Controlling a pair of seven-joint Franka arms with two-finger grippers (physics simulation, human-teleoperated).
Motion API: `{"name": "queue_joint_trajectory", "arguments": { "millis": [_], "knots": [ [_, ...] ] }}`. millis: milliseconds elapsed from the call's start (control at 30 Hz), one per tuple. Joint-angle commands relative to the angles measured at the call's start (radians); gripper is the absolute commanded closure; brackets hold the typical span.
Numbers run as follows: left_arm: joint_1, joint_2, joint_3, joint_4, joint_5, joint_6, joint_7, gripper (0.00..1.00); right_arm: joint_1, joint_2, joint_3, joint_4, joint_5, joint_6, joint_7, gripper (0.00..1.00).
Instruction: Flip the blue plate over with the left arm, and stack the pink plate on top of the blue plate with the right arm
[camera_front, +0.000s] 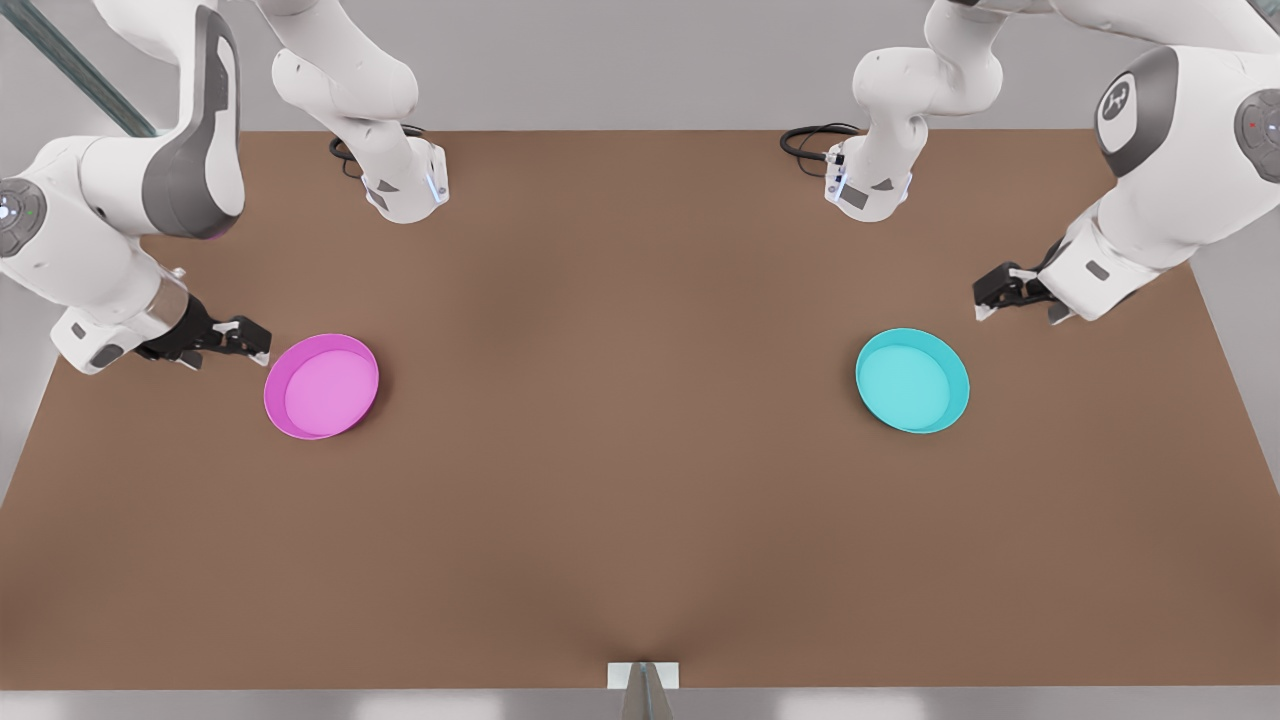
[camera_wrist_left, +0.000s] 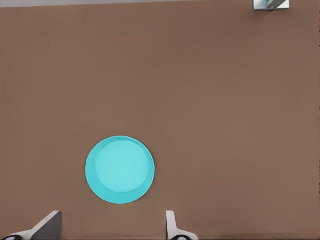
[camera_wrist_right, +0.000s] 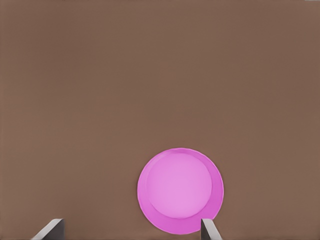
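The blue plate (camera_front: 912, 381) lies flat on the brown table at the front view's right, hollow side up. My left gripper (camera_front: 985, 300) hovers just behind and to the right of it, open and holding nothing. In the left wrist view the blue plate (camera_wrist_left: 120, 170) lies ahead of the spread fingertips (camera_wrist_left: 50, 225). At the front view's left rests the pink plate (camera_front: 321, 386), also hollow side up. My right gripper (camera_front: 255, 345) hangs open beside its left rim, not touching. The right wrist view has the pink plate (camera_wrist_right: 180, 190) close to one fingertip (camera_wrist_right: 209, 230).
The brown table (camera_front: 640, 470) has a wide bare stretch between the two plates. A small grey mount (camera_front: 643, 680) sits at the front edge, and black cables (camera_front: 815, 140) lie near the arm bases at the back.
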Motion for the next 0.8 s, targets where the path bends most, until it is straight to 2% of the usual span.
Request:
{"name": "queue_joint_trajectory", "arguments": {
  "millis": [0, 133, 200, 233, 300, 400, 467, 533, 633, 767],
  "knots": [
    [0.015, 0.001, 0.000, -0.002, -0.008, -0.006, 0.001, 0.00, 0.022, -0.001, 0.000, 0.002, 0.000, 0.000, -0.001, 0.00],
    [0.031, 0.119, -0.001, -0.092, -0.046, -0.015, -0.009, 0.00, 0.014, 0.025, 0.000, 0.027, -0.002, -0.005, -0.007, 0.00],
    [0.160, 0.209, -0.001, -0.112, -0.181, -0.007, 0.025, 0.00, 0.010, 0.019, 0.000, 0.027, -0.012, -0.010, -0.007, 0.00],
    [0.187, 0.217, -0.001, -0.134, -0.182, 0.026, 0.051, 0.00, 0.017, 0.024, 0.000, 0.025, -0.012, -0.010, -0.006, 0.00],
    [0.249, 0.216, -0.001, -0.259, -0.182, 0.175, 0.137, 0.00, 0.022, 0.022, 0.001, 0.027, -0.012, -0.011, -0.006, 0.00],
    [0.282, 0.105, 0.010, -0.600, -0.189, 0.466, 0.197, 0.00, 0.020, 0.027, 0.000, 0.025, -0.014, -0.007, -0.006, 0.00],
    [0.238, 0.099, 0.111, -0.664, -0.264, 0.535, 0.317, 0.00, 0.019, 0.027, 0.000, 0.021, -0.015, -0.002, -0.007, 0.00],
    [0.236, 0.117, 0.126, -0.727, -0.267, 0.648, 0.323, 0.00, 0.019, 0.027, 0.000, 0.019, -0.014, -0.005, -0.007, 0.00],
    [0.296, 0.120, 0.125, -0.798, -0.328, 0.677, 0.424, 0.00, 0.022, 0.028, 0.001, 0.019, -0.014, 0.004, -0.007, 0.00],
    [0.304, 0.134, 0.126, -0.922, -0.383, 0.793, 0.557, 0.00, 0.020, 0.028, 0.000, 0.019, -0.014, 0.004, -0.007, 0.00]
  ]
}}
